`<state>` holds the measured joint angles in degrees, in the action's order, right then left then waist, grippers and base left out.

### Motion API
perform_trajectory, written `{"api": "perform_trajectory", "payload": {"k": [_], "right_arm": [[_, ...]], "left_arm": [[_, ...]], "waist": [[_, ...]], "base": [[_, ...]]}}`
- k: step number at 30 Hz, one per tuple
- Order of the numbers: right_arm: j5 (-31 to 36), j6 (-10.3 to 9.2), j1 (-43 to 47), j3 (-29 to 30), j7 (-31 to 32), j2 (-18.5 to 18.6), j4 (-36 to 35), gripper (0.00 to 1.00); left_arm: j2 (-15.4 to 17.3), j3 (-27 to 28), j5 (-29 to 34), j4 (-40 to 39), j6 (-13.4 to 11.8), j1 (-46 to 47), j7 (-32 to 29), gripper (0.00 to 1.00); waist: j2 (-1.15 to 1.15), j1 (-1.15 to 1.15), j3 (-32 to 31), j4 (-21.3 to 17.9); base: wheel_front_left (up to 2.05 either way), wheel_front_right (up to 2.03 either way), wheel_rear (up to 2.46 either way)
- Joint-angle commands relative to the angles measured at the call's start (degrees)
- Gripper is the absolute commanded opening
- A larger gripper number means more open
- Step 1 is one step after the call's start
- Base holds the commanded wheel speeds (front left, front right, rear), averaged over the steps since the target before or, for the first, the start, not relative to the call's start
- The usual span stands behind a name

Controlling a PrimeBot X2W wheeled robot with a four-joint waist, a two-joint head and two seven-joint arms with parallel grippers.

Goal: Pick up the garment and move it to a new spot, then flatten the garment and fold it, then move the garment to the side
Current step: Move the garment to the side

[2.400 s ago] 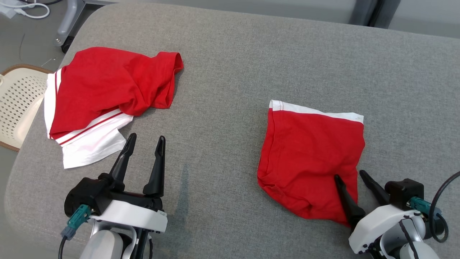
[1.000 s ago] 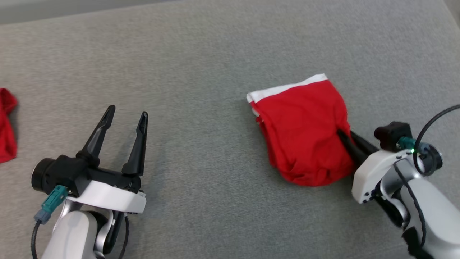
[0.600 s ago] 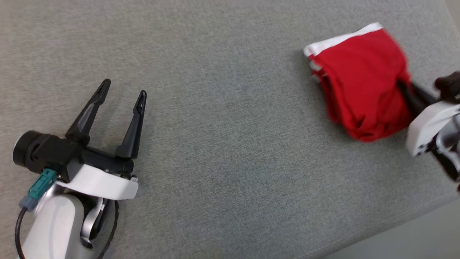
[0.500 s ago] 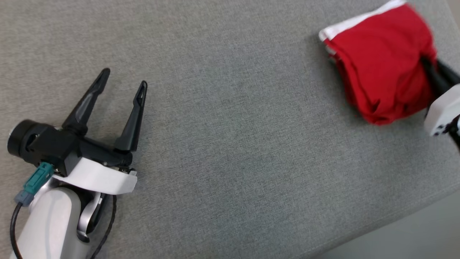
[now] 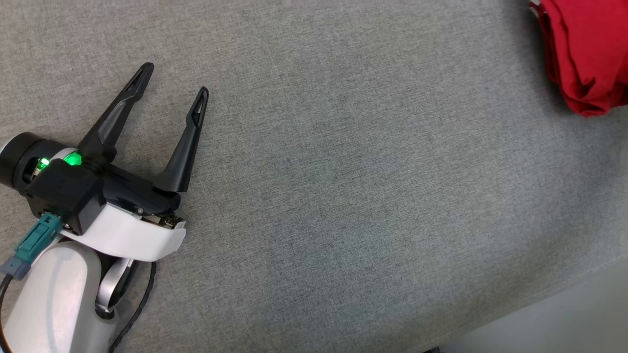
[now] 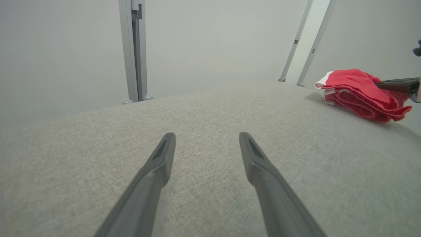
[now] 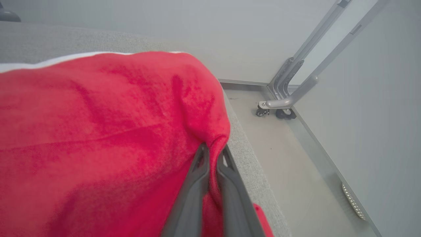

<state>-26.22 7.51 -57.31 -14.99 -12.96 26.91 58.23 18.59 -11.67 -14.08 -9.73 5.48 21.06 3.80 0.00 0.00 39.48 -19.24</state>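
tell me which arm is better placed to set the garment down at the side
Right. The right gripper is shut on the red garment; the left gripper is open, empty and far from it across the grey surface.

This looks like a robotics test lab, not a home. The work surface (image 5: 343, 171) is a broad slab in plain grey fabric, backed by bare pale partition panels (image 6: 213, 42) on slim metal posts (image 6: 133, 49). A metal frame leg (image 7: 289, 98) on castors (image 7: 263, 112) stands on smooth pale floor (image 7: 289, 158). The left gripper (image 5: 174, 78) carries a lit green lamp (image 5: 72, 159) and a teal cable plug (image 5: 34, 240).
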Motion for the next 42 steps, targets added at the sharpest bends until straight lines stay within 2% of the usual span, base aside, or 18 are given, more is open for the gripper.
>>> {"api": "perform_trajectory", "payload": {"k": [1, 2, 3, 4, 6, 12, 19, 26, 33, 42], "right_arm": [[-0.32, -0.04, -0.6, 0.4, -0.45, -0.02, 0.4, 0.0], [-0.31, -0.03, -1.1, 0.94, -0.82, -0.19, 1.25, 0.36], [-0.01, -0.03, -1.28, 1.26, -1.06, -0.2, 2.11, 0.49], [0.05, -0.04, -1.34, 1.76, -1.28, -0.35, 3.3, 0.96], [0.41, -0.03, -1.56, 2.32, -1.65, -0.89, 4.56, 1.0], [0.23, -0.03, 0.09, 4.46, -2.37, -1.64, 5.26, 1.0], [1.27, -0.04, 8.46, 12.8, -2.27, -3.53, -6.17, 1.0], [5.08, -0.03, 19.93, 19.25, -2.29, -9.78, -19.1, 1.0], [8.56, -0.03, 28.88, 17.6, -2.3, -16.03, -29.67, 1.0], [12.44, -0.03, 36.0, 14.04, -1.72, -19.56, -37.45, 1.0]], "left_arm": [[0.93, 0.5, 0.43, 1.85, -0.47, -0.51, -0.7, 1.0], [1.02, 0.54, 0.43, 1.82, -0.57, -0.65, -0.73, 1.0], [1.06, 0.51, 0.41, 1.8, -0.64, -0.72, -0.76, 1.0], [1.11, 0.51, 0.39, 1.82, -0.74, -0.72, -0.79, 1.0], [1.09, 0.41, 0.25, 1.86, -0.74, -0.64, -0.8, 1.0], [0.31, -0.43, -0.28, 2.49, -0.85, -0.86, 0.11, 1.0], [-1.04, -0.54, -1.58, 4.81, -1.53, -2.47, 2.49, 1.0], [-2.63, 0.55, -3.4, 7.68, -3.12, -5.77, 5.11, 1.0], [-4.12, 1.62, -5.24, 9.52, -4.48, -8.36, 7.29, 1.0], [-6.43, 2.57, -7.22, 12.2, -5.85, -11.57, 9.47, 1.0]], "waist": [[0.0, 0.0, 0.28, 0.22], [0.0, 0.0, 0.41, 0.27], [0.0, 0.0, 0.5, 0.33], [0.0, 0.0, 0.55, 0.35], [0.0, 0.0, 0.55, 0.33], [0.0, 0.0, -1.23, -0.03], [0.0, 0.0, -6.88, 0.28], [0.0, 0.0, -13.05, 2.45], [0.0, 0.0, -17.39, 6.29], [0.0, 0.0, -22.13, 13.34]], "base": [[0.0, 0.0, 0.0], [0.0, 0.0, 0.0], [0.0, 0.0, 0.0], [0.0, 0.0, 0.0], [0.0, 0.0, 0.0], [0.0, 0.0, 0.0], [0.0, 0.0, 0.0], [0.0, 0.0, 0.0], [0.0, 0.0, 0.0], [0.0, 0.0, 0.0]]}}
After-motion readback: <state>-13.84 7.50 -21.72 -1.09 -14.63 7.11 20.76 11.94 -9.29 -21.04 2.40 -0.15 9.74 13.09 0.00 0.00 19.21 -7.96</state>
